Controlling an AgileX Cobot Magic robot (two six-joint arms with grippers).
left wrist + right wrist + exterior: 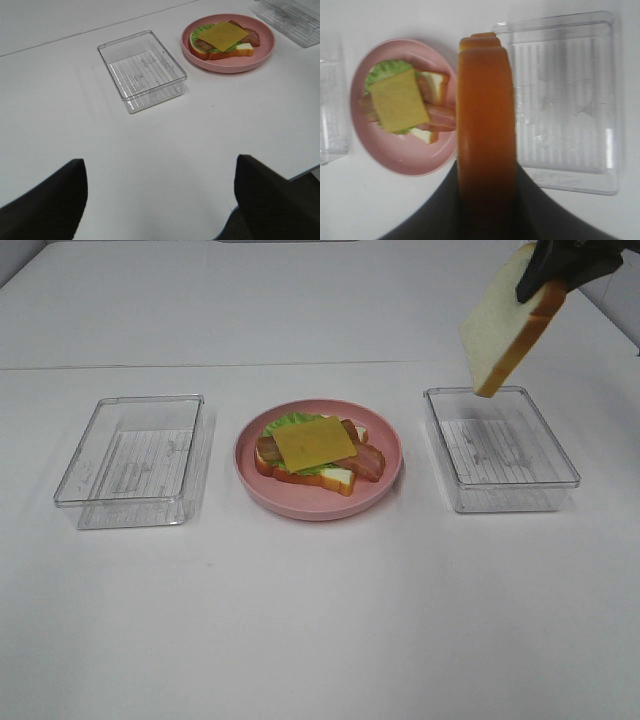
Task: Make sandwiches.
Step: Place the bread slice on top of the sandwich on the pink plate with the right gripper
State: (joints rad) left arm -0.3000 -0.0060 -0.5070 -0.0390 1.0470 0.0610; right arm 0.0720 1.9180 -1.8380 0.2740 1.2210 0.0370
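A sandwich stack point(315, 452) lies on the pink plate point(385, 485) at the table's middle: bread below, green lettuce, brown bacon, and a yellow cheese slice point(314, 442) on top. It also shows in the left wrist view as the stack point(224, 40) and in the right wrist view as the stack point(402, 102). My right gripper point(548, 275) is shut on a bread slice point(508, 325) with orange-brown crust, held high above the right clear box point(500, 448). That slice's crust edge point(485, 115) covers the middle of the right wrist view. My left gripper point(160, 200) is open over bare table, well short of everything.
Two clear plastic boxes flank the plate: the left box point(133, 460), seen too as the box point(142, 70), and the right box point(565, 100). Both look bare inside. White table stretches all around.
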